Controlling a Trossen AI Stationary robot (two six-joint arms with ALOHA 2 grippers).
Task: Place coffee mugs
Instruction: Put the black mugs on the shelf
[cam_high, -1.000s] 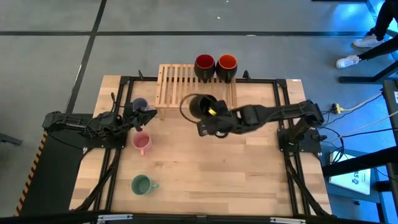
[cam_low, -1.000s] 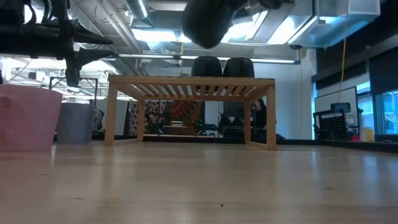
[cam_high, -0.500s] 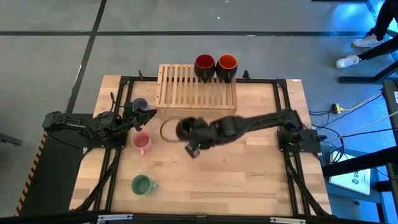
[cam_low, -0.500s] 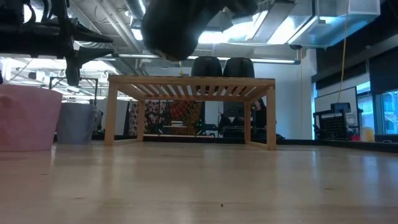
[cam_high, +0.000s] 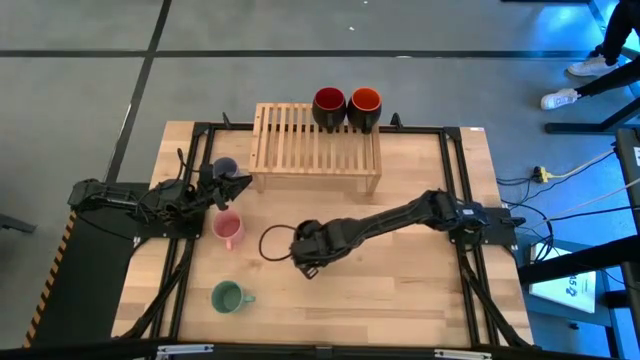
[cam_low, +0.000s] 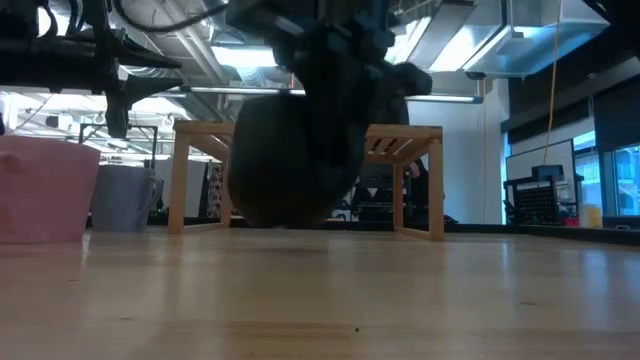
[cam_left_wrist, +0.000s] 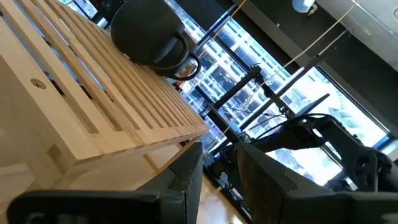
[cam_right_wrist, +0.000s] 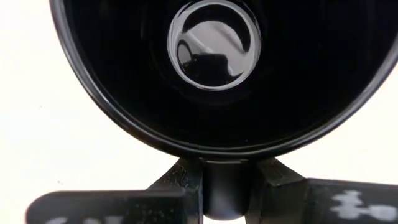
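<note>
The right hand (cam_high: 300, 248) reaches to the middle of the wooden worktop (cam_high: 400, 290) and grips the all-black ceramic mug (cam_high: 277, 243) by its handle — the mug hangs just above the surface, mouth facing up. The left hand (cam_high: 232, 186) waits near the left edge, its fingers slightly parted and holding nothing, between the lavender mug (cam_high: 224, 168) and the pink mug (cam_high: 228, 230).

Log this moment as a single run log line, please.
right end effector: shut on black mug, low over table | left end effector: waiting by lavender mug | rack: two dark mugs
</note>
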